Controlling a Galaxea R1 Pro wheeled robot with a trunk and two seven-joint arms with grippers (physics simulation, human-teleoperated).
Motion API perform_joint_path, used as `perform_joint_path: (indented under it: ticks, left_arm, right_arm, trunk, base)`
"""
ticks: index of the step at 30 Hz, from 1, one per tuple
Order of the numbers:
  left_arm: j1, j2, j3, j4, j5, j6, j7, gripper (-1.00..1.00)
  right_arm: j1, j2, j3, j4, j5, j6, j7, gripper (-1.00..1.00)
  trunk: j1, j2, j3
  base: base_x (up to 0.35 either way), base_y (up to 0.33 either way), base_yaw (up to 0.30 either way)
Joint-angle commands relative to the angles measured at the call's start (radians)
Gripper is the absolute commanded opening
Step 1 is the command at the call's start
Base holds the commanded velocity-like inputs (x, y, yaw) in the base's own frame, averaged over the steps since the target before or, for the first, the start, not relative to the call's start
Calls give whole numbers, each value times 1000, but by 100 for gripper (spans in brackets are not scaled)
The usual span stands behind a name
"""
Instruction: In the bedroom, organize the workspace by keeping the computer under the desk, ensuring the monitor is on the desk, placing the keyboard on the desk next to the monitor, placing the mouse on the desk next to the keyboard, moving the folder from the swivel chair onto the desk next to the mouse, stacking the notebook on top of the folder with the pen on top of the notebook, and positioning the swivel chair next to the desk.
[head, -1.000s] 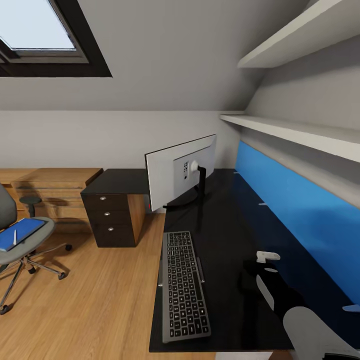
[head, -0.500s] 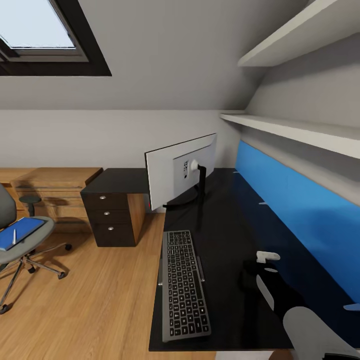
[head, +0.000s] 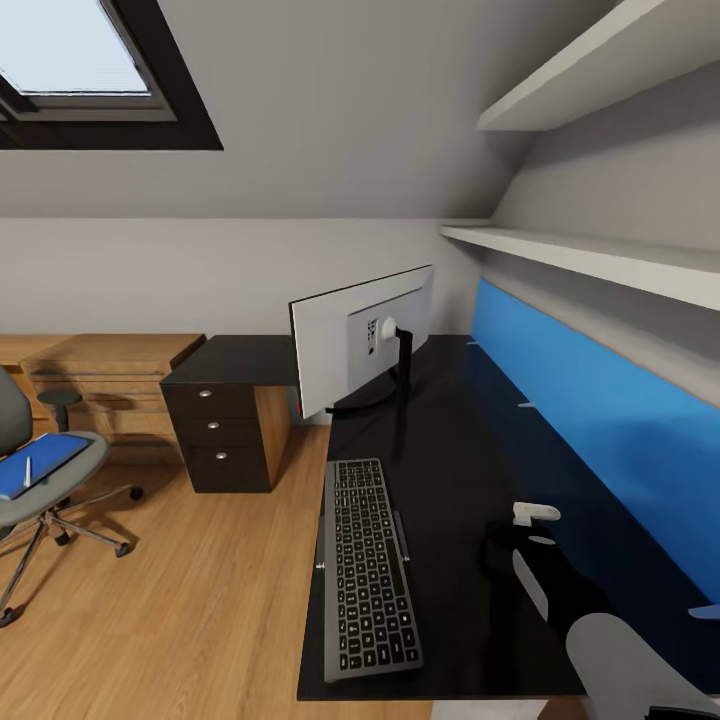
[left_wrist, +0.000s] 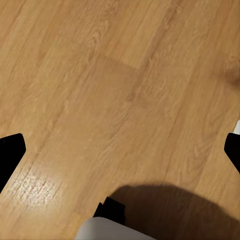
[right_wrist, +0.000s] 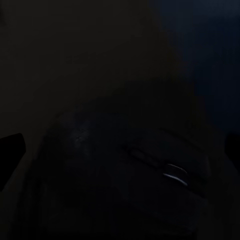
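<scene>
Step in hand, as I read it: mouse placement. The right gripper (head: 515, 545) hangs low over the black tabletop (head: 440, 470) near the keyboard (head: 368, 570), and the right wrist view, very dark, shows a rounded dark shape w/ a pale scroll-wheel glint, prob. the mouse (right_wrist: 125, 165), sitting right under the jaws. Right jaws look spread wide (tips at both edges of that view), not clamped on anything. Left gripper (left_wrist: 120, 150) looks down at bare wood floor (left_wrist: 125, 75), jaws also apart, nothing between them.

Monitor (head: 365, 340) already on the tabletop, its back to the camera; keyboard lies in front of it, just beside. Swivel chair (head: 40, 470) is well apart from the desk, at the frame's left edge, w/ the blue folder (head: 35, 465) on its seat and a thin pale pen (head: 27, 472) on top. Notebook: can't pick it out. Computer: can't tell where.

Next move calls for lifting the right arm off, then rolling to the chair for the folder.

Vs. 1 s ago: chair and skylight sit slightly further left/up in frame, the whole picture having shifted a touch, so camera drift; things haven't moved.
</scene>
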Motion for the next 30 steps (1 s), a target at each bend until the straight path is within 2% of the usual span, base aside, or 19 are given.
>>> perform_joint_path:
  ticks: [1, 30]
  left_arm:
    - [0, 0, 1, -3, 9, 3, 2, 100]
    - [0, -1, 1, -3, 10, 3, 1, 100]
  right_arm:
    - [0, 0, 1, -2, -4, 5, -3, 100]
    - [-1, -2, 1, -1, -3, 13, -7, 100]
  trunk:
    - [0, -1, -1]
    - [0, -1, -1]
  base:
    - [0, 0, 0]
    - [0, 0, 0]
